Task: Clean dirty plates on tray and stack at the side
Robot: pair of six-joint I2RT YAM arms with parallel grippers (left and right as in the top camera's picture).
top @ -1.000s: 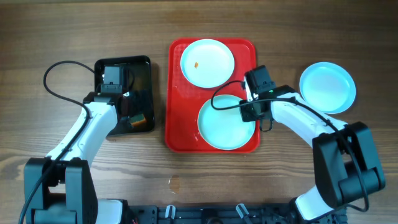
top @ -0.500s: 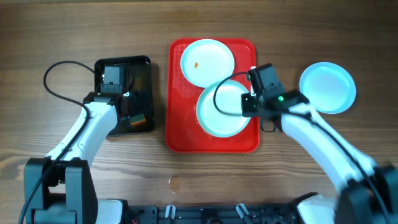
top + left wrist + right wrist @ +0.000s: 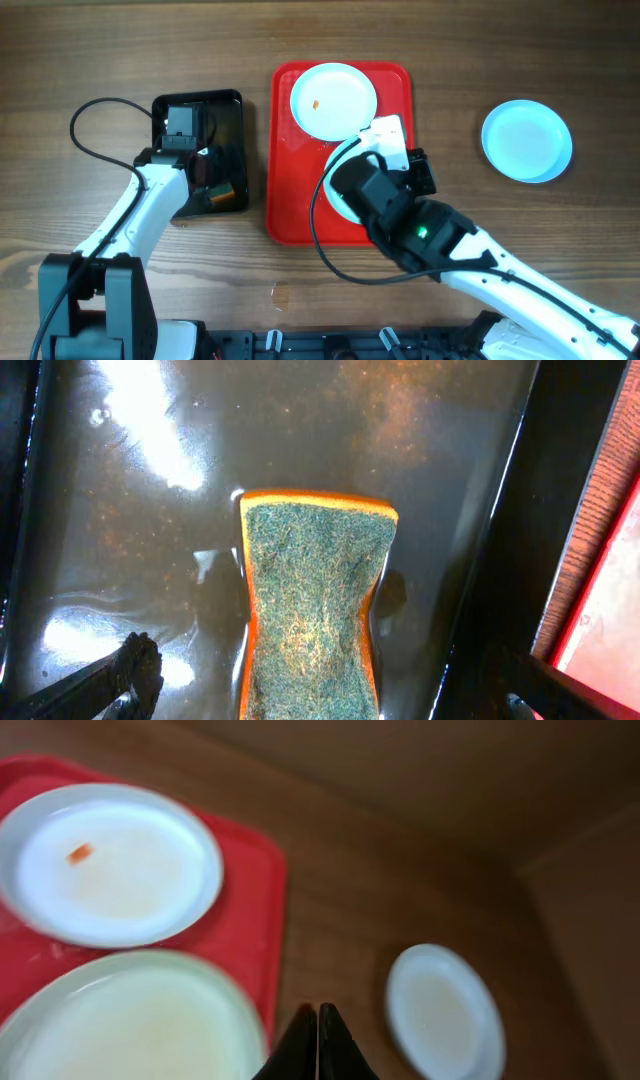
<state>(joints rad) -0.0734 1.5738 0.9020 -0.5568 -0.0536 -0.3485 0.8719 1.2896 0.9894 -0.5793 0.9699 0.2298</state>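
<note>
Wooden table: the right arm has risen high above the red tray — right gripper pinched together, holding nothing, above the near dirty plate. Left gripper stays spread over the sponge.

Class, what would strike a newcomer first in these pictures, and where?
The red tray at mid-table, the right arm looming over it, an orange-specked plate at its far end. A pale-blue plate sits alone to the right; a sponge lies in the black tray, left.
</note>
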